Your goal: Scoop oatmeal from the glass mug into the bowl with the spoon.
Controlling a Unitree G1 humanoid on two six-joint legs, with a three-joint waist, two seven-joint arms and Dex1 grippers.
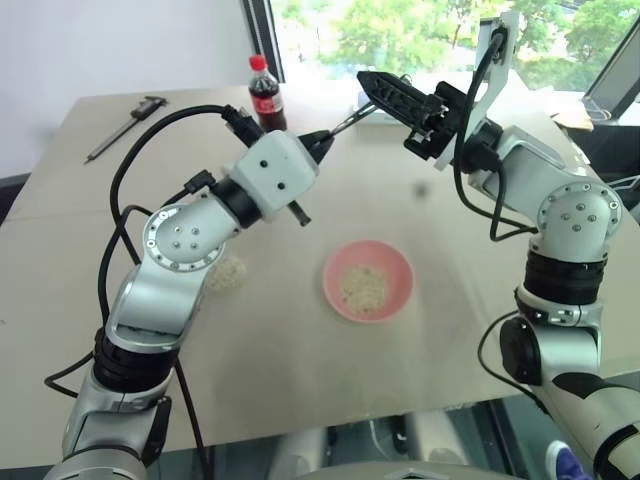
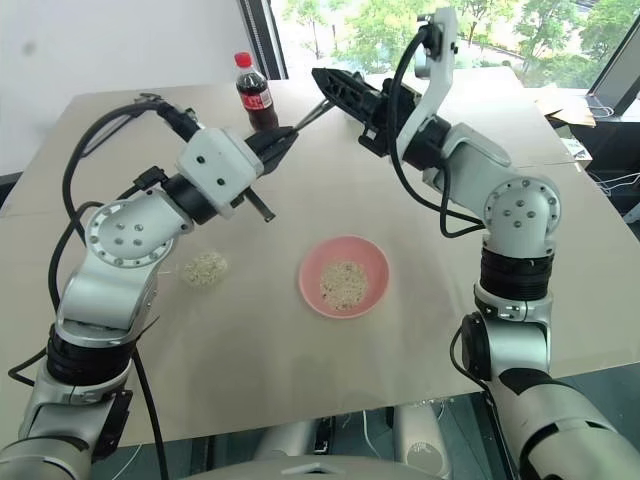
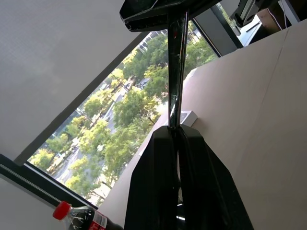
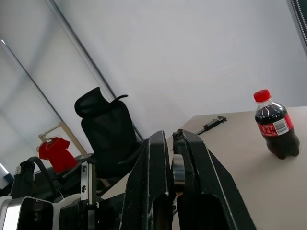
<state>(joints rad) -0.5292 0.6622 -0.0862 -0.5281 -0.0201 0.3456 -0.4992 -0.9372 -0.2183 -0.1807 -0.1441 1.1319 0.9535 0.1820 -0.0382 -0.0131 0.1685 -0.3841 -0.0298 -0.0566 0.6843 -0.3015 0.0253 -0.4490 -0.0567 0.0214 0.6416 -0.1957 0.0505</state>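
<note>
The spoon [image 1: 345, 122] hangs high over the far half of the table, its thin metal handle [image 3: 175, 72] stretched between both grippers. My left gripper [image 1: 322, 143] is shut on one end of the handle. My right gripper [image 1: 372, 85] is shut on the other end, where metal shows between its fingers [image 4: 158, 163]. The spoon's oval bowl is hidden. The pink bowl [image 1: 400, 265] sits mid-table below them with oatmeal [image 1: 364, 287] in it. The glass mug [image 2: 205, 268], small and clear with oatmeal inside, stands left of the bowl, under my left arm.
A cola bottle with a red cap [image 1: 266, 95] stands at the far side of the table, close behind my left gripper. A long dark caliper [image 1: 125, 125] lies at the far left. The table's front edge runs below the bowl.
</note>
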